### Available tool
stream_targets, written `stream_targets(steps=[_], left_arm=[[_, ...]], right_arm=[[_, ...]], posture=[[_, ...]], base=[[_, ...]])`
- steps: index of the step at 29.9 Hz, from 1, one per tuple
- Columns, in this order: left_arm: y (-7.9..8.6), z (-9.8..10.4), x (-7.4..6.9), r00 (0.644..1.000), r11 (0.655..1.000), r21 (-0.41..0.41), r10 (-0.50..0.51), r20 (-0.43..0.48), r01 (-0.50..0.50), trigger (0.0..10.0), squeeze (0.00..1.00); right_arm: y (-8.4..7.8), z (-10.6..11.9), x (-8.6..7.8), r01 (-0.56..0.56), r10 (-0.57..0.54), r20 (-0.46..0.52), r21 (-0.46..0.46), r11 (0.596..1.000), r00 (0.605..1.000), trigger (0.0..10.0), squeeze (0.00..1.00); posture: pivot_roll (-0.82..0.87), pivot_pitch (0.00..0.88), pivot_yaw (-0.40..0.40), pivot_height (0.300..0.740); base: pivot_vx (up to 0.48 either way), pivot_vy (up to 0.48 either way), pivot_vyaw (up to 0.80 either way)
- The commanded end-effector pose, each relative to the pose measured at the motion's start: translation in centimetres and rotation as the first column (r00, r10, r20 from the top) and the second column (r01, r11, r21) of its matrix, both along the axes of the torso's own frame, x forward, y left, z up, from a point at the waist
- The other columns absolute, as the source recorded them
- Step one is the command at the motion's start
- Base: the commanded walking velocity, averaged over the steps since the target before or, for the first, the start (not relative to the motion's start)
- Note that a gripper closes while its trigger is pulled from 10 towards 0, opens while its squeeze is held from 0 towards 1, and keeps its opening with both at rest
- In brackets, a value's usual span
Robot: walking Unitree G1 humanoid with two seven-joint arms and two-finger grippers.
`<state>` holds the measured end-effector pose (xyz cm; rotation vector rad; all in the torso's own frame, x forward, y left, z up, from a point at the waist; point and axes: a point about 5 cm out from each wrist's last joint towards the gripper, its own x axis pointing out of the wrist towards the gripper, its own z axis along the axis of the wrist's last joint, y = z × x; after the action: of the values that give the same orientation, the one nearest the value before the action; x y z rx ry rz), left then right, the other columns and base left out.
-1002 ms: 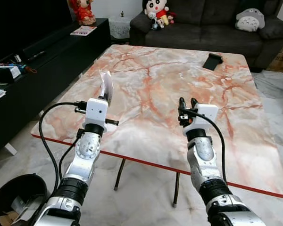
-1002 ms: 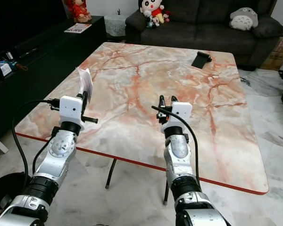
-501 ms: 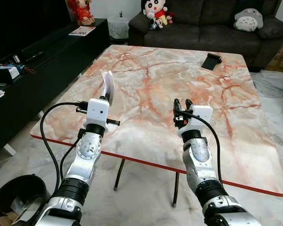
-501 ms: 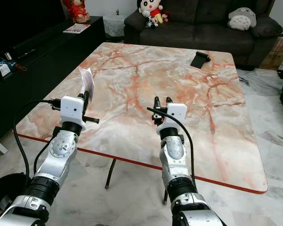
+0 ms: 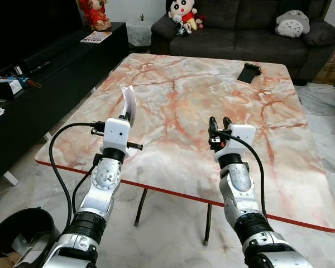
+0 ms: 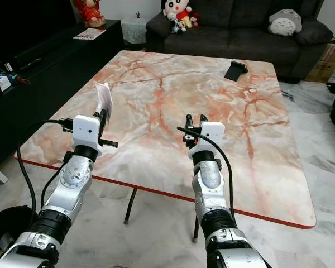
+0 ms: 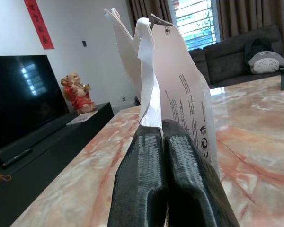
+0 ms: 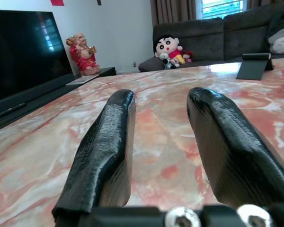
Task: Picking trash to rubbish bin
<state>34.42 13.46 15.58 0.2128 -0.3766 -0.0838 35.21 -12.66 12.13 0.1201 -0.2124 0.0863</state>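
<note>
My left gripper hangs above the near left part of the marble worktop. Its jaws are pressed together on a white paper scrap, which stands upright out of the fingers with small black print on one face. My right gripper is held over the near middle of the worktop, well apart from the left one, jaws spread with nothing between them and the fingers pointing toward the sofa. The bin sits on the floor at my lower left, below the worktop's near corner, with some trash already inside. A dark phone stand rests at the far right of the worktop. Plush toys sit on the sofa, and a red figurine stands on the black TV bench.
</note>
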Motion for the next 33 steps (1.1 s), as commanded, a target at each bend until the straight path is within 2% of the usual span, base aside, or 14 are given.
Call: stream_targets(steps=[1, 28, 30, 31, 33], left_arm=[[0.3, 0.2, 0.1, 1.0, 1.0, 0.005, 0.01, 0.007, -0.01, 10.0, 0.0], [0.9, -0.4, 0.1, 1.0, 0.999, 0.024, 0.024, -0.006, -0.024, 10.0, 0.0], [1.2, -1.0, 0.1, 0.999, 0.999, 0.026, 0.027, -0.038, -0.027, 10.0, 0.0], [1.5, -2.1, 0.1, 0.995, 0.999, 0.032, 0.034, -0.095, -0.031, 10.0, 0.0], [1.9, -3.1, 0.1, 0.989, 0.999, 0.036, 0.037, -0.142, -0.032, 10.0, 0.0]], right_arm=[[0.3, 0.8, 0.3, -0.015, 0.015, 0.024, 0.008, 1.0, 1.0, 10.0, 0.0], [0.4, 0.1, 0.0, -0.028, 0.028, 0.002, 0.003, 1.0, 1.0, 10.0, 0.0], [0.4, -0.2, -0.1, -0.032, 0.032, -0.012, 0.003, 0.999, 0.999, 10.0, 0.0], [0.5, -0.9, -0.3, -0.037, 0.036, -0.044, 0.0, 0.999, 0.998, 10.0, 0.0], [0.4, -1.6, -0.4, -0.038, 0.037, -0.077, -0.006, 0.999, 0.996, 10.0, 0.0]], posture=[[0.2, 0.0, 0.023, 0.74], [0.19, 0.0, 0.021, 0.74], [0.19, 0.0, 0.021, 0.74], [0.19, 0.0, 0.021, 0.74], [0.19, 0.0, 0.021, 0.74]], base=[[-0.33, 0.0, 0.0], [-0.288, 0.0, 0.0], [0.0, 0.0, 0.0], [0.0, 0.0, 0.0], [0.0, 0.0, 0.0]])
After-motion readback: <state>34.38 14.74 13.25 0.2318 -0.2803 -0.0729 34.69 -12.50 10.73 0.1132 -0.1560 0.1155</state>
